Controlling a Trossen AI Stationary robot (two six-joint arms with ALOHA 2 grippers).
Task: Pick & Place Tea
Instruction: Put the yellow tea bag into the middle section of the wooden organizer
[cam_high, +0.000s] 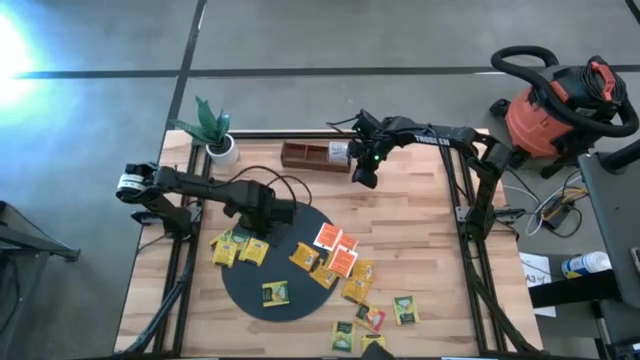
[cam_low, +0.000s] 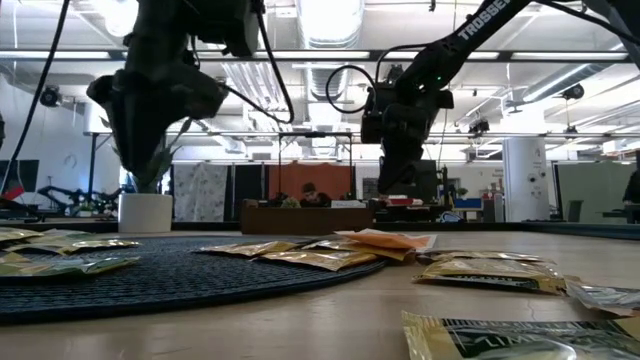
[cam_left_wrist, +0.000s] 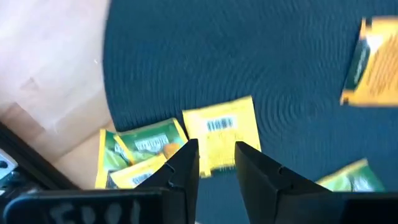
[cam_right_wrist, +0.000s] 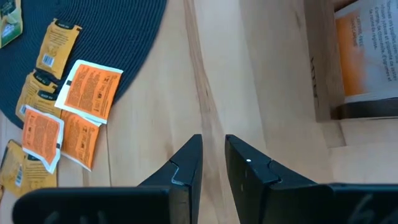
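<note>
Left claw (cam_left_wrist: 216, 158) half-covering yellow packet (cam_left_wrist: 221, 130)

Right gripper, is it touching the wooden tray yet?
Apart. In the right wrist view, the right gripper hangs over bare table, with clear wood between its fingertips and the wooden tray. Nothing sits between its fingers.

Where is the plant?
In the high view, the plant stands at the table's far left corner, left of the wooden tray.

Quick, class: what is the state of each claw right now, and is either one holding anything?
Left claw: open, empty, above a yellow tea packet.
Right claw: open, holding nothing, over the bare table.
</note>
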